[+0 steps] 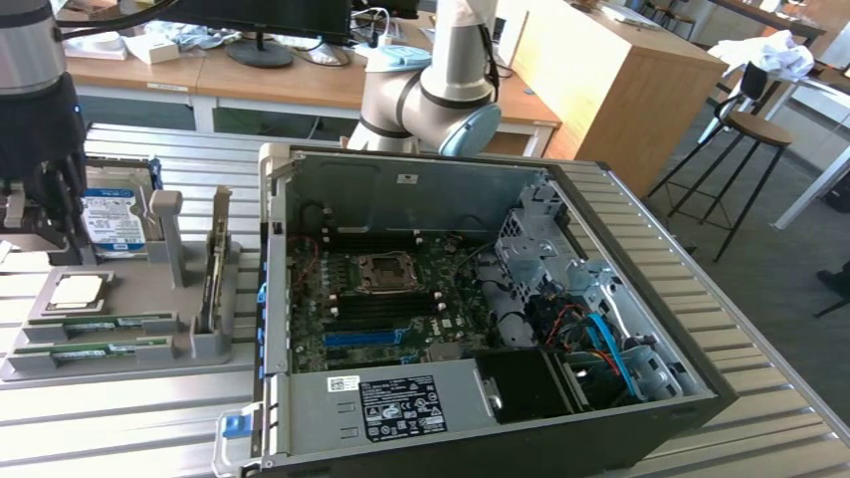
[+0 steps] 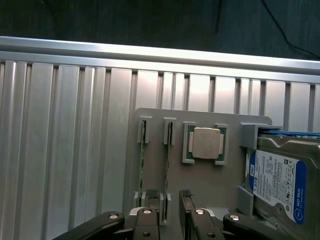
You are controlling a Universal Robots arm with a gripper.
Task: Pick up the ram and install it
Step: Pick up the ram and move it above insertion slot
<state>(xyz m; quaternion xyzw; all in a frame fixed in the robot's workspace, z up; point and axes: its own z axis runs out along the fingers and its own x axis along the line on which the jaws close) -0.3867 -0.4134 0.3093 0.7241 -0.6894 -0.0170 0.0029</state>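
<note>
Claw (image 2: 169, 194), fingers partly open, over the ram (image 2: 168, 165), near "WD Blue" hard drive (image 2: 280, 180).

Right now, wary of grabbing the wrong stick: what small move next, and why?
Probably lower straight down: the open fingers hang above the tray, lined up astride the ram, the stick nearer the CPU.

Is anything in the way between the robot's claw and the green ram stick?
Nothing visible is. The open gripper hangs above the gray holder, and the ram beside the CPU chip sits uncovered in its slot.
</note>
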